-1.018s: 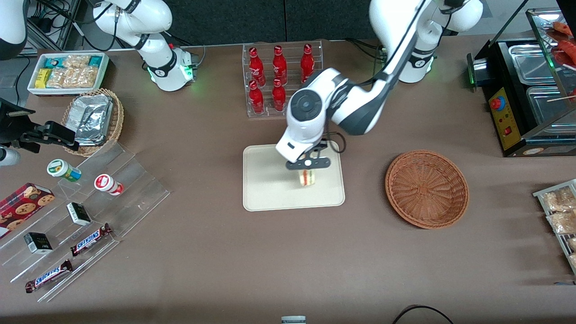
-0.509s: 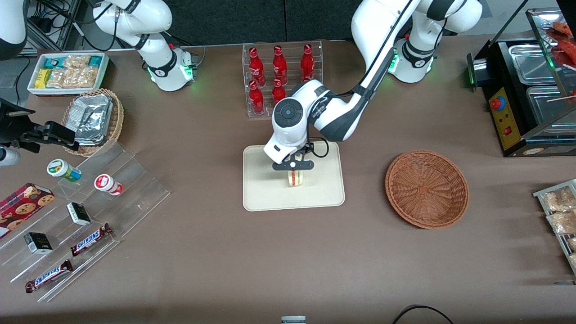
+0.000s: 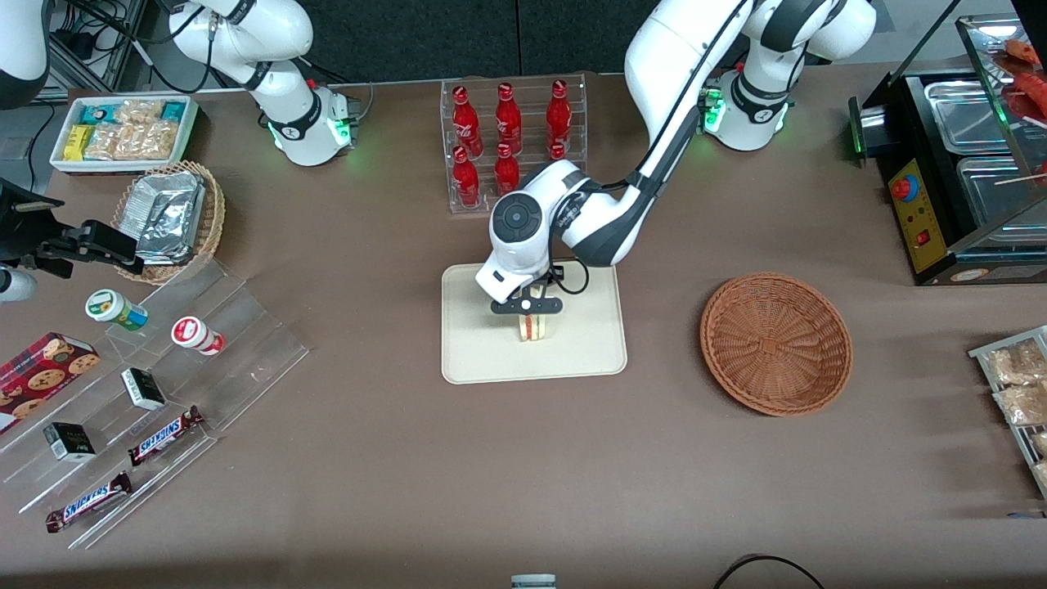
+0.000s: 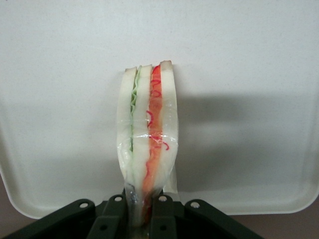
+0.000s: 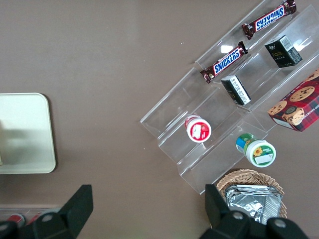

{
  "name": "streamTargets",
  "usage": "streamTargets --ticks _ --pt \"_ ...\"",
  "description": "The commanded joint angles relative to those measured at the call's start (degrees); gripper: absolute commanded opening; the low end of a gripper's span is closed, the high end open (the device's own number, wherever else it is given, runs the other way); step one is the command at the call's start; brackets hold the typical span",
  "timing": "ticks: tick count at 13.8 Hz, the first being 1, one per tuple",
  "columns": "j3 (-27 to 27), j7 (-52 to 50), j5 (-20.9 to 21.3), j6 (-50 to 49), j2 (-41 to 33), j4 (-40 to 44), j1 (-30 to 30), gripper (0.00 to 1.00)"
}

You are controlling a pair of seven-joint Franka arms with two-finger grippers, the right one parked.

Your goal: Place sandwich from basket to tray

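The clear-wrapped sandwich (image 3: 536, 327) (image 4: 148, 134), pale bread with a red-pink stripe, stands on its edge over the middle of the cream tray (image 3: 474, 360) (image 4: 60, 124). My gripper (image 3: 527, 309) (image 4: 140, 219) is directly above it, shut on the sandwich's upper edge, with both black fingers pressed against the wrap. Whether the sandwich touches the tray surface I cannot tell. The reddish-brown wicker basket (image 3: 775, 343) sits on the table beside the tray, toward the working arm's end, with nothing in it.
A clear rack of red bottles (image 3: 507, 139) stands just farther from the front camera than the tray. A tan basket of foil packs (image 3: 168, 217), a white bin of snacks (image 3: 123, 131) and an acrylic stand (image 3: 155, 393) with candy bars lie toward the parked arm's end.
My gripper has carried the sandwich across the tray toward the parked arm's end and lower, from slightly to the basket side of the tray's middle to the middle. The grip has stayed shut.
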Motion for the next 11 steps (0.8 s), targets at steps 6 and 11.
streamTargets --ticks 6,11 --pt "1.0 -0.8 -0.1 -0.5 0.5 2.2 -0.6 1.00" --pt "4.9 -6.8 0.0 -11.5 -10.3 1.6 -0.2 1.00"
